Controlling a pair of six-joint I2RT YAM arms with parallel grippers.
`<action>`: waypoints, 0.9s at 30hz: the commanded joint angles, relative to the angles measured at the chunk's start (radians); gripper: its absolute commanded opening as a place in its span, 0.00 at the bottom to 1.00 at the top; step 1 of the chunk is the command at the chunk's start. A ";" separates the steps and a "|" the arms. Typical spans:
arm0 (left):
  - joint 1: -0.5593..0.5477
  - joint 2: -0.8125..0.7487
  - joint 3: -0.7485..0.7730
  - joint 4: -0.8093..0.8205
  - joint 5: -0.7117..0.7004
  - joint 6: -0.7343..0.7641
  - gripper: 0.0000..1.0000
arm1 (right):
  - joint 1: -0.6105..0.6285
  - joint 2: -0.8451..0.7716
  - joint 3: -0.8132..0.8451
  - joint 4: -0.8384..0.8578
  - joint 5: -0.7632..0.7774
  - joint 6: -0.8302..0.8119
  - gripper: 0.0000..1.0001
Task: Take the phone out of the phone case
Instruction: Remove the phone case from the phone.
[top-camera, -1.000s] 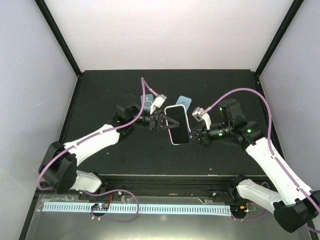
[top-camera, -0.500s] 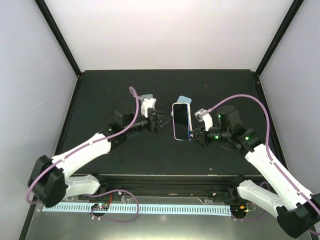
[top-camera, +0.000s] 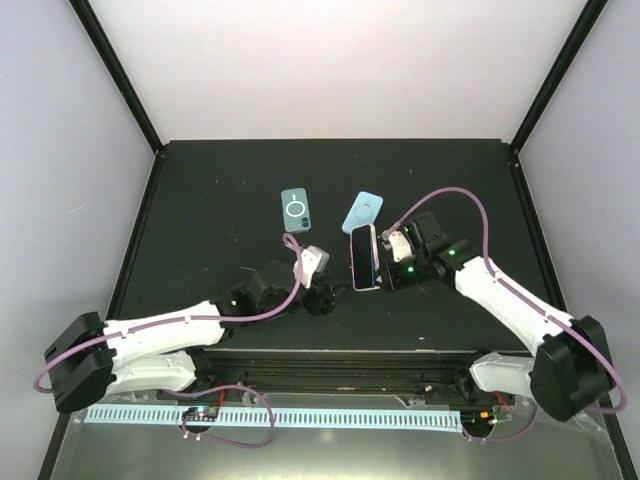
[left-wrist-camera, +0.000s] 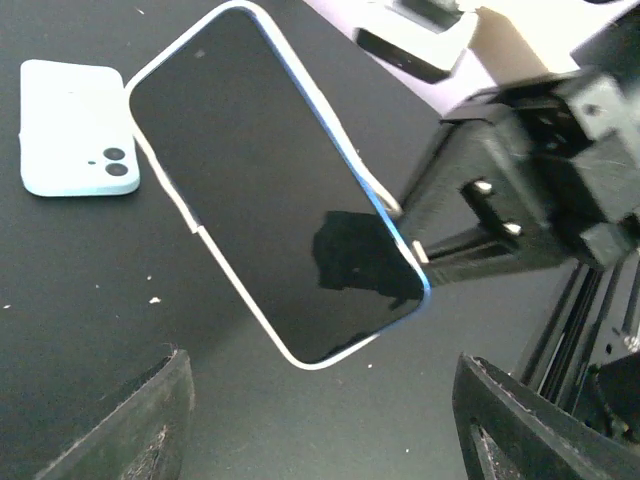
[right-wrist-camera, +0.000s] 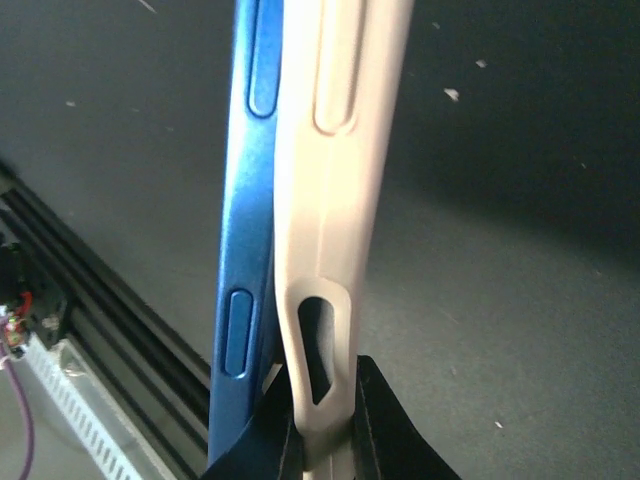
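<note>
The black table (top-camera: 200, 200) was bordered by pale walls at the left, rear and right, and a dark rail ran along its near edge. The widest bare room lay on the left half and in the right rear corner.

Two loose cases lay flat on the table behind the grippers: a teal case (top-camera: 296, 209) with a white ring, and a light blue case (top-camera: 364, 211) just to its right. They were apart from each other. The light blue case was close behind the held phone in the top view.

The right gripper (top-camera: 385, 272) was clenched on the lower end of the phone case (right-wrist-camera: 340, 150). It held the case above the table, in the middle and near the front, tilted steeply on its long side. The phone (left-wrist-camera: 270, 190) sat in the case, its dark screen facing the left gripper (top-camera: 325, 298). A blue side edge with buttons showed beside the cream rim.

The left gripper was released, with its fingers (left-wrist-camera: 150, 425) spread wide. It held nothing and stood near the phone, just to its left.
</note>
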 joint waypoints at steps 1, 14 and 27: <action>-0.068 0.055 0.009 0.040 -0.133 0.067 0.72 | 0.003 0.061 0.034 0.010 0.047 0.008 0.01; -0.180 0.338 0.028 0.227 -0.277 0.114 0.77 | 0.005 0.226 0.061 -0.041 0.154 0.048 0.01; -0.188 0.568 0.113 0.392 -0.262 0.237 0.71 | 0.008 0.324 0.081 -0.012 0.113 0.094 0.01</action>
